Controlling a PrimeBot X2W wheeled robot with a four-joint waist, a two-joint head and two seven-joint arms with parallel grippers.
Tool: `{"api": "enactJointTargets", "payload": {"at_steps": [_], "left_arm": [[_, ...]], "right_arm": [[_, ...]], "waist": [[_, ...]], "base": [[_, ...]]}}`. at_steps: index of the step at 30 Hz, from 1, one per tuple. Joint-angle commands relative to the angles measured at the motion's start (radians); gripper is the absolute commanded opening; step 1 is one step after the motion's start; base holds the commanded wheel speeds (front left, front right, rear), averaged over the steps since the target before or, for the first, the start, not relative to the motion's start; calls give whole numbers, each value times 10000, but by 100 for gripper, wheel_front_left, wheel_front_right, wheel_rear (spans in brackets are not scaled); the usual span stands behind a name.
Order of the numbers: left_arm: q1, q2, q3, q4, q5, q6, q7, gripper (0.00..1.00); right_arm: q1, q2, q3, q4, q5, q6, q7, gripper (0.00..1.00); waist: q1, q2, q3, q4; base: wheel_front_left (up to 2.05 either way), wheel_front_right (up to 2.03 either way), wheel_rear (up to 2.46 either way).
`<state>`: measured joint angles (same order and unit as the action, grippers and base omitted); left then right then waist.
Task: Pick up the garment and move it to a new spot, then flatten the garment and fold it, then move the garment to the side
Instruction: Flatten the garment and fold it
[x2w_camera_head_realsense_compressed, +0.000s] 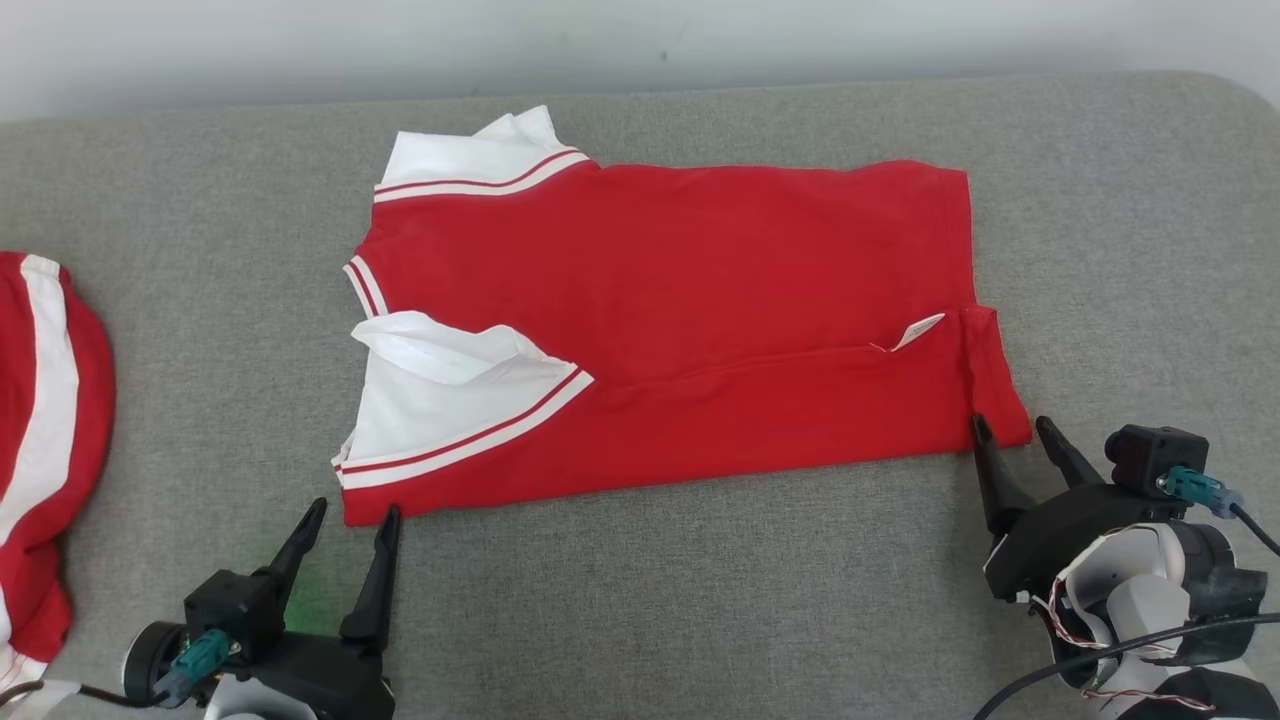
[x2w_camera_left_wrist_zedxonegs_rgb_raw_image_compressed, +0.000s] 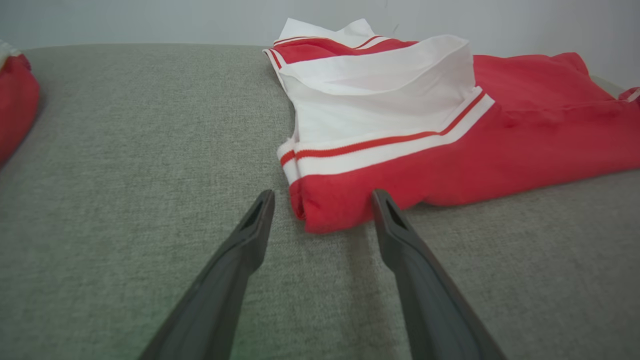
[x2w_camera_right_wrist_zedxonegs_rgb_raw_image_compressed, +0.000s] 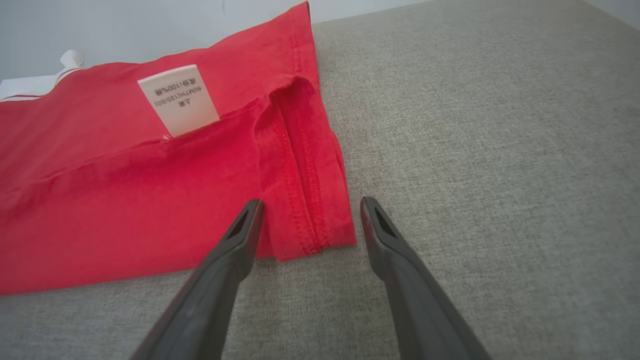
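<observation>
Jaws on both arms stand spread wide and hold nothing. The left gripper (x2w_camera_head_realsense_compressed: 352, 512) sits low at the near left, and in its wrist view the near left corner of the red shirt (x2w_camera_head_realsense_compressed: 680, 300) lies between its two fingertips, on the grey cushion (x2w_camera_head_realsense_compressed: 700, 600), not yet pinched. The right gripper (x2w_camera_head_realsense_compressed: 1012, 428) is at the near right, its fingers either side of the shirt's near right corner, where the stitched hem ends; whether the tips touch the cloth I cannot tell. The shirt lies flat across the middle of the cushion, long side running left to right. A strip along its near edge looks turned over toward the middle, since a raised fold line runs along it and a white label (x2w_camera_head_realsense_compressed: 917, 331) pokes out at the right end of that line. At the left end the near sleeve (x2w_camera_head_realsense_compressed: 450, 410), white with red stripes, lies puffed on top of the red cloth, and the far sleeve (x2w_camera_head_realsense_compressed: 470, 160) lies at the far left corner. A second red-and-white garment (x2w_camera_head_realsense_compressed: 40, 430) lies well apart at the far left, and a pale wall (x2w_camera_head_realsense_compressed: 640, 40) stands behind. Moving and flattening appear done and folding begun; further folds and the shift aside appear left to do.
</observation>
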<state>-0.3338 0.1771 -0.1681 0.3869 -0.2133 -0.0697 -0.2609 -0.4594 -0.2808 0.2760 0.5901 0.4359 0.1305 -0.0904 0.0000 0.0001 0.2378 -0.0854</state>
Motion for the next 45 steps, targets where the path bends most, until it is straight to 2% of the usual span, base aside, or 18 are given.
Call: {"api": "enactJointTargets", "payload": {"at_steps": [1,6,7,8,9,10,11,18,25,34,45], "left_arm": [[-127,-35,81,157,44,-64,-58,100],[-403,-152,178,612,160,-158,-58,100],[-456,-170,193,707,188,-179,-58,100],[-529,-184,221,807,199,-214,-58,100],[-568,-201,227,890,231,-242,-58,44],[-568,-201,227,890,231,-242,-58,44],[-602,-224,238,947,255,-246,-58,0],[-231,-357,417,736,435,-368,-58,0],[980,-553,672,-293,358,-387,-59,0],[3283,-1012,858,-1910,146,-162,-59,0],[4362,-1201,655,-1932,-64,-170,-59,0]], "right_arm": [[-126,27,55,176,-72,5,-77,100],[-468,109,142,823,-153,5,-195,100],[-525,153,141,947,-121,5,-232,44],[-581,182,165,1027,-100,5,-263,19],[-627,194,206,1087,-96,5,-344,0],[-627,194,206,1087,-96,5,-344,0],[-671,200,234,1178,-77,5,-392,0],[-403,13,238,1518,407,-1,-835,0],[533,-193,183,904,1047,-1,-888,0],[2544,-601,-159,-724,1477,-1,26,0],[4355,-383,-1191,-2454,1204,-1,1294,0]], "waist": [[0,-1,69,-1],[0,-1,189,33],[0,-1,206,41],[0,-1,221,47],[0,-1,224,48],[0,-1,224,48],[0,-1,224,51],[0,-1,-203,80],[0,-1,-774,3],[0,-1,-1386,-74],[0,-1,-1732,119]], "base": [[0,0,0],[0,0,0],[0,0,0],[0,0,0],[0,0,0],[0,0,0],[0,0,0],[0,0,0],[0,0,0],[0,0,0],[0,0,0]]}}
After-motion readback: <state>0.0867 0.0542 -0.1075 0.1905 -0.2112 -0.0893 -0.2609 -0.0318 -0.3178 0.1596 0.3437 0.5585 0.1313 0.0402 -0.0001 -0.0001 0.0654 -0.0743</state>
